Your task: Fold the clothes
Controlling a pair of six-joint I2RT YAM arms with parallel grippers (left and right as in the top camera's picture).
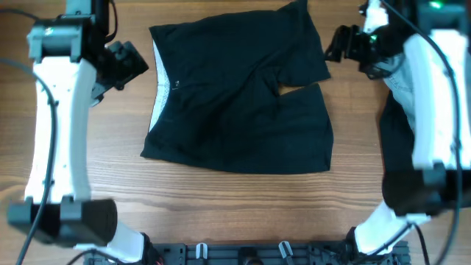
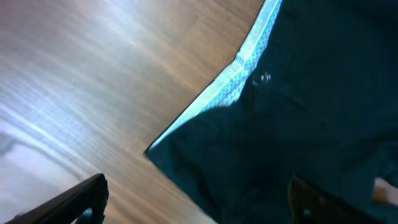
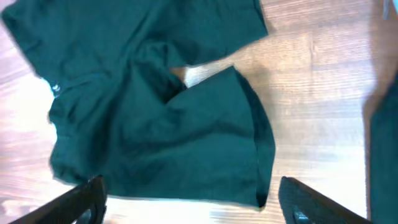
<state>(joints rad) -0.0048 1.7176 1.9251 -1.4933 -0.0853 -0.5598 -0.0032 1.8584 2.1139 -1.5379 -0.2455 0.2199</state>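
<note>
Wood table (image 1: 221, 210) all around flat shorts (image 1: 235, 110), left hand (image 1: 129, 62) and right hand (image 1: 342, 44) spread beside them

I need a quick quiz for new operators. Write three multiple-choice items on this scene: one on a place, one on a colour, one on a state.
1. Toward which side does the waistband of the shorts point?
A. the left arm
B. the right arm
C. the table's near edge

2. What colour is the waistband's lining?
A. red
B. light grey
C. yellow

3. What state are the shorts in?
A. folded into a bundle
B. spread flat, unfolded
C. lifted off the table

Answers:
1 A: the overhead view shows the waistband beside the left arm, with the legs at the opposite end.
2 B: a pale grey strip edges the black cloth.
3 B: both legs lie open on the table.
</note>
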